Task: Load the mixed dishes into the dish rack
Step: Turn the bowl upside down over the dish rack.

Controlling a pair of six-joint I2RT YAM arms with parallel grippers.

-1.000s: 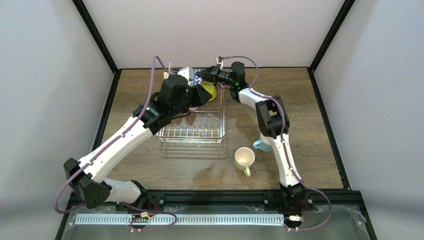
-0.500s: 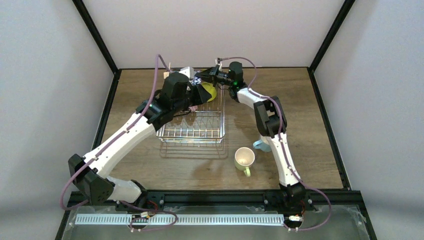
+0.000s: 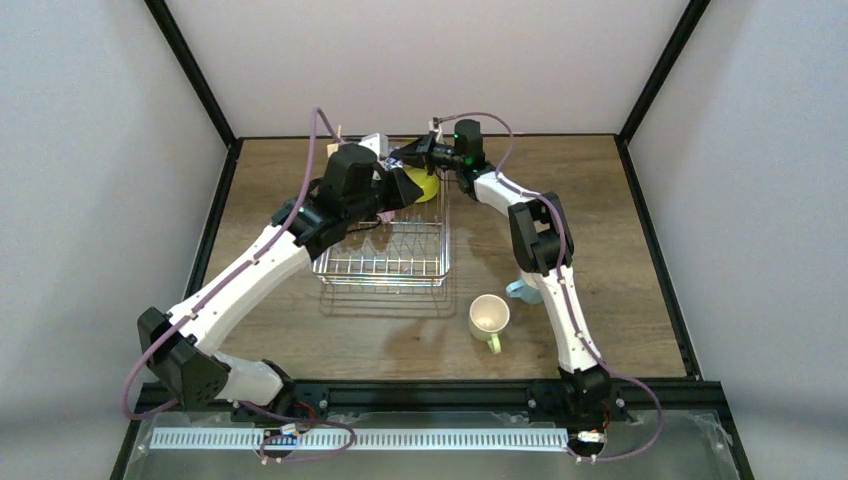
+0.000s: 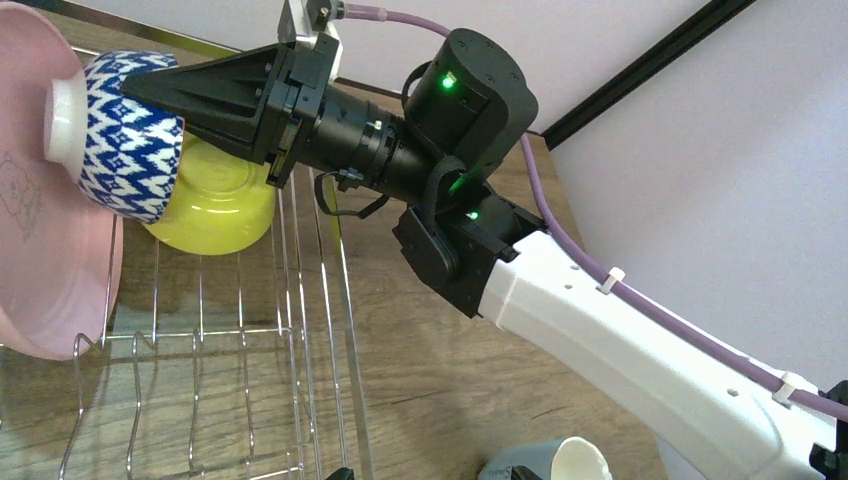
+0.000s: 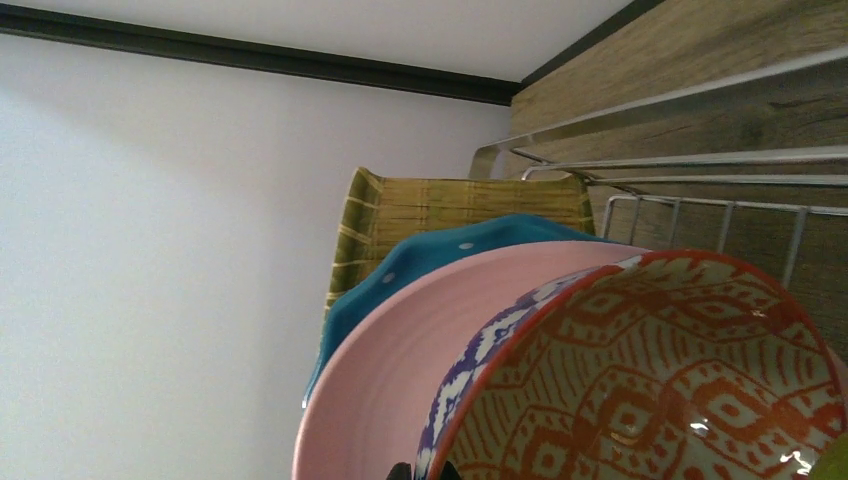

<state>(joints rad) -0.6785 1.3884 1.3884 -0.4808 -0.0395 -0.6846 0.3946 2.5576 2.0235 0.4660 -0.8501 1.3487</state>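
Note:
My right gripper [image 5: 422,472] is shut on the rim of the blue-and-white patterned bowl [image 4: 125,135], whose inside shows an orange pattern [image 5: 660,370]. The bowl hangs tilted on its side over the far end of the dish rack [image 3: 385,262], against the pink plate [image 5: 400,370]. Behind the pink plate stand the teal dotted plate [image 5: 430,255] and the tan woven plate [image 5: 450,215]. A lime-yellow bowl [image 4: 215,205] sits just under the patterned one. My left gripper [image 4: 430,472] is open and empty, above the rack's right edge.
The pale yellow-green mug [image 3: 489,318] stands upright on the table right of the rack's near corner. The light-blue mug [image 4: 560,462] lies beside the right arm's lower link. The right forearm [image 4: 640,330] crosses close in front of the left wrist.
The right gripper has edged slightly left and back with the bowl. The left wrist has risen and pulled back a little; its jaws stay open.

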